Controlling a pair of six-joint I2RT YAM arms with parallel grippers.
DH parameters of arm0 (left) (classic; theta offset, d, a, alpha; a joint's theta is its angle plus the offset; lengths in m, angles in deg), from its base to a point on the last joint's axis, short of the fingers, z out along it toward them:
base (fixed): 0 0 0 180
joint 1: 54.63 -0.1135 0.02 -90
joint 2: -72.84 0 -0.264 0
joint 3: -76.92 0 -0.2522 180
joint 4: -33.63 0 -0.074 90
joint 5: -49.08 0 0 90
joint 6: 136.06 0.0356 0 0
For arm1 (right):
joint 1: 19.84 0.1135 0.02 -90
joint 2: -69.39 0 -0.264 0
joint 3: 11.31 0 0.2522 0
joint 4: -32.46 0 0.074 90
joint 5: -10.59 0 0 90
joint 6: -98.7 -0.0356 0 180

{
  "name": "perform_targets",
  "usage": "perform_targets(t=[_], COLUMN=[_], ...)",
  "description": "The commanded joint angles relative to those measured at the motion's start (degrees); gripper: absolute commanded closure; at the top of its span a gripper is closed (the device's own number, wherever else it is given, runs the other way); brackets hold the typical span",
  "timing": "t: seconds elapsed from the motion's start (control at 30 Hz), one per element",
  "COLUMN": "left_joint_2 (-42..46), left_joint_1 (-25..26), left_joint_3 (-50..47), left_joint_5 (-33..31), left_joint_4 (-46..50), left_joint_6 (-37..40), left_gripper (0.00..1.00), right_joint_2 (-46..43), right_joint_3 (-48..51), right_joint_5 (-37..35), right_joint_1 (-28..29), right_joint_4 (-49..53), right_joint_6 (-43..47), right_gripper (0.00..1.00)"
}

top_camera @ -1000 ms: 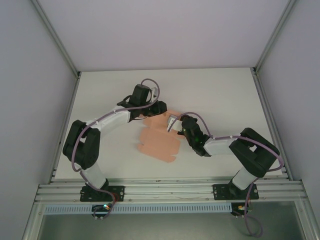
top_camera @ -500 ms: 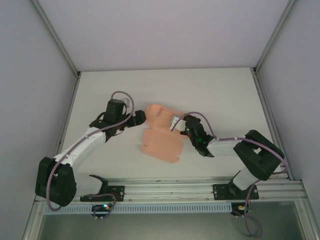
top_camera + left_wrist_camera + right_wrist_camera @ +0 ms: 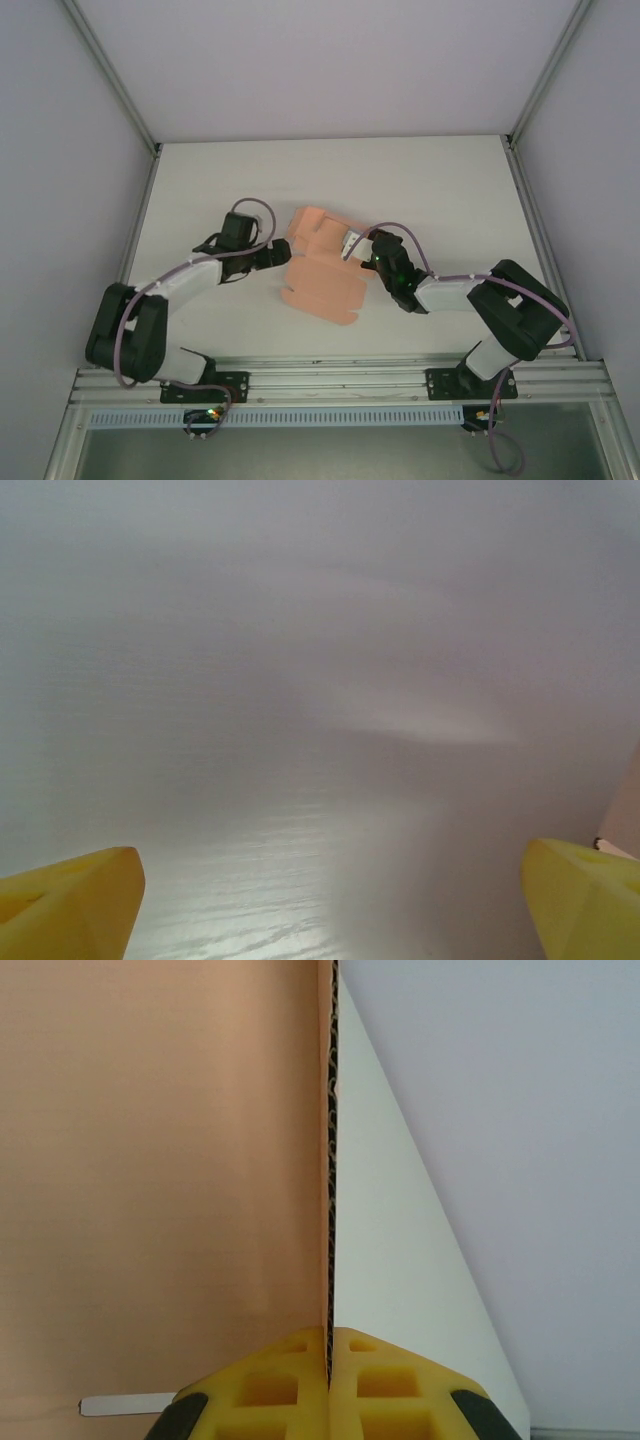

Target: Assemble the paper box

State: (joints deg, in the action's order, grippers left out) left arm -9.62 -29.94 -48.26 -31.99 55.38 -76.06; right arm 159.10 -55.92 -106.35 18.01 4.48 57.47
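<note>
On pale table (image 3: 440, 190) between grey walls (image 3: 330, 60), paper box (image 3: 320, 282), right claw (image 3: 354, 245) pinching its edge, left claw (image 3: 284, 250) spread, empty.

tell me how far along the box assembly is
Little looks done: the paper box is a mostly flat sheet on the table. In hand: the right end effector clamps one edge of it; the left end effector is open beside it. Left: folding walls and tucking tabs.

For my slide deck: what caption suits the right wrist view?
Right pincer clamped on the edge of the salmon-pink card paper box, viewed edge-on.
</note>
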Motion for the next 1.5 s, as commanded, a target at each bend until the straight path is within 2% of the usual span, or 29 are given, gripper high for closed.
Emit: perform_targets(t=[0.0,0.1,0.27,0.43,0.6,0.73,0.9,0.97,1.17,1.3,1.37,1.47], left_joint_2=[-1.22,-1.57,-1.14,-4.10,-8.34,-10.65,-14.46,-15.82,-11.28,-3.72,0.10,5.59], left_joint_1=[3.05,4.78,8.40,9.30,10.41,13.74,18.11,18.99,19.17,17.88,16.37,11.62], left_joint_3=[1.18,0.54,-0.92,-1.17,0.22,2.28,7.23,8.79,7.14,5.48,4.32,1.70], left_joint_5=[-0.01,-0.69,-7.41,-3.35,-2.29,-9.00,-21.31,-23.77,-19.51,-16.48,-14.26,-7.95], left_joint_4=[-6.64,-11.35,-16.99,-21.52,-22.20,-18.46,-8.58,-5.90,-8.61,-8.87,-8.92,-10.57], left_joint_6=[2.74,2.68,3.74,3.66,3.32,6.26,9.11,9.34,8.68,8.65,7.88,7.14], left_gripper=[0.03,0.03,0.04,0.05,0.15,0.17,0.16,0.16,0.13,0.04,0.00,0.00], right_joint_2=[-1.66,-1.99,-2.58,-3.19,-4.26,-4.63,-4.80,-4.90,-4.73,-4.28,-4.25,-4.23], right_joint_3=[0.15,0.09,0.27,0.35,0.79,0.89,0.97,1.05,1.06,-0.55,-1.53,-2.86], right_joint_5=[1.42,2.22,2.96,3.92,4.53,4.70,4.57,4.66,4.10,2.88,2.97,3.56], right_joint_1=[-0.27,-0.23,-0.23,-0.23,-0.33,-0.66,-0.59,-0.58,-0.93,-1.02,-1.35,-1.82], right_joint_4=[0.49,1.13,1.57,2.24,2.23,2.27,2.17,2.23,2.19,3.30,4.20,5.17], right_joint_6=[-1.90,-2.45,-3.01,-3.70,-4.02,-4.26,-4.31,-4.16,-2.88,0.32,1.81,4.60], right_gripper=[1.00,1.00,1.00,1.00,1.00,1.00,1.00,0.99,0.99,0.99,1.00,1.00])
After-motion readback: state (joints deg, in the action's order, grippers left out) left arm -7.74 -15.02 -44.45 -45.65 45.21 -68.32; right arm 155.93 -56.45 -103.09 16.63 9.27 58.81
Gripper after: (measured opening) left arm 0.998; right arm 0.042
